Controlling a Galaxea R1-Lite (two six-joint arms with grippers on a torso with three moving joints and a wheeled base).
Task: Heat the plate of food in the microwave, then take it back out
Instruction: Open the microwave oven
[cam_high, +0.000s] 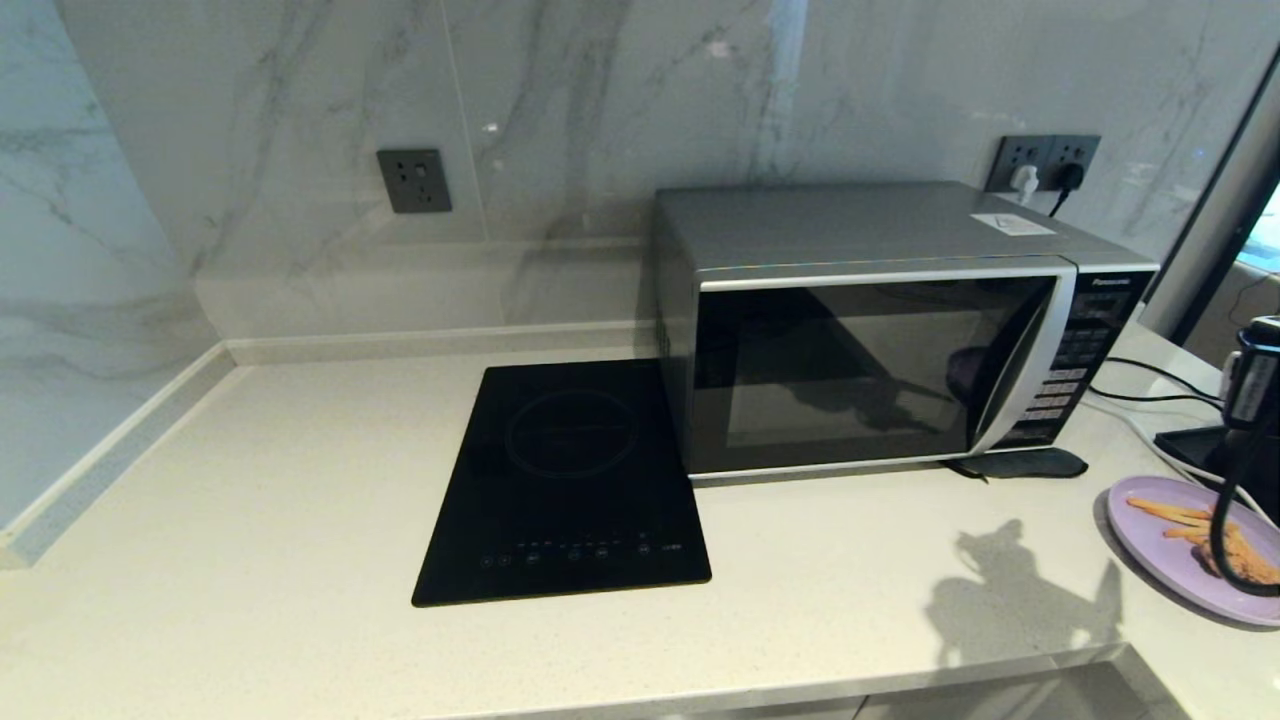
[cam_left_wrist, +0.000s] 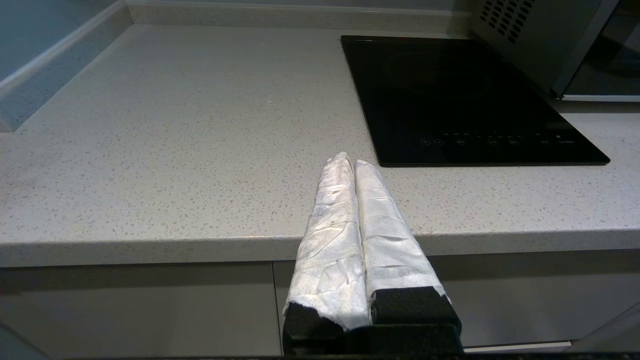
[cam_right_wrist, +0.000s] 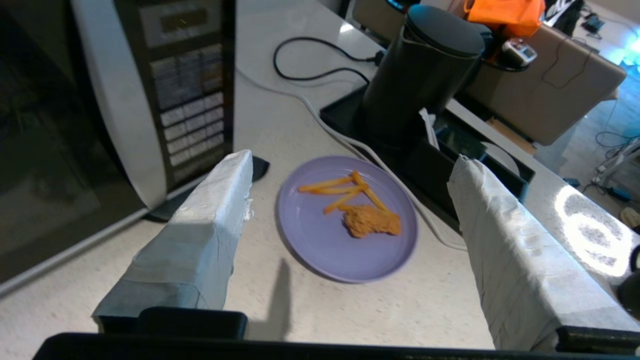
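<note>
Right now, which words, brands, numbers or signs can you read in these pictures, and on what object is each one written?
"Panasonic": on the microwave, top of its button panel, small but readable.
Button labels on that panel: too small to read.
White sticker on the microwave's top: too small to read.
Control marks on the black induction cooktop: too small to read.
Nothing else is readable.

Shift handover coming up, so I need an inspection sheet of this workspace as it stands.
Surface: pale speckled countertop.
Job's things: plate of food on the counter right of the microwave, whose door is closed.
Clutter: black induction cooktop; dark kettle on a black tray.
Hands: right hand open above the plate; left hand shut, parked off the counter's front edge.
Cables: black and white cords behind the plate.
Surroundings: marble wall, wall sockets.
</note>
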